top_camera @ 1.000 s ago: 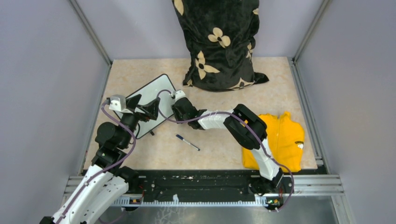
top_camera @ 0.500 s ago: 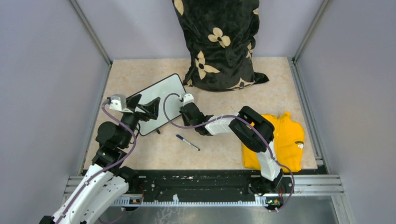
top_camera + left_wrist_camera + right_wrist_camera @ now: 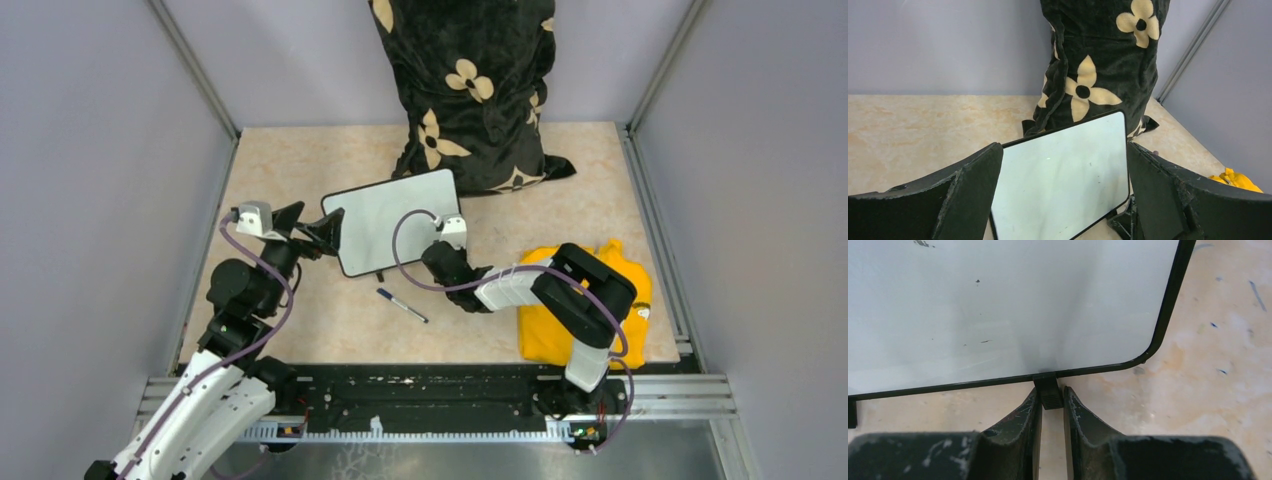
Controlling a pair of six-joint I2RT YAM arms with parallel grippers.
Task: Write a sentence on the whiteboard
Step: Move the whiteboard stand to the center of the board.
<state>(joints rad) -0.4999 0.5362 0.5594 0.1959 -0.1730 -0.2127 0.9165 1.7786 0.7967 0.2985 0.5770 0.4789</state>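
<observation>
The whiteboard [image 3: 390, 215] lay in the middle of the table [image 3: 290, 160], in front of the flowered pillow [image 3: 470, 90], and its white face carried no writing. The right gripper [image 3: 1050, 407] was narrow and pinched only the small black foot [image 3: 1048, 394] under the near rim of the board. The left gripper [image 3: 310, 222] stood wide and held nothing, high above the table.

I judged this hold to be weak. The foot is a thin piece, so the board could turn around it, slide out, or the foot could break if the arm pulled sideways. A turning board could also push into the pillow. The pen [image 3: 402, 305] lay loose on the table near the board, and a low pass of the arm could roll it away.
</observation>
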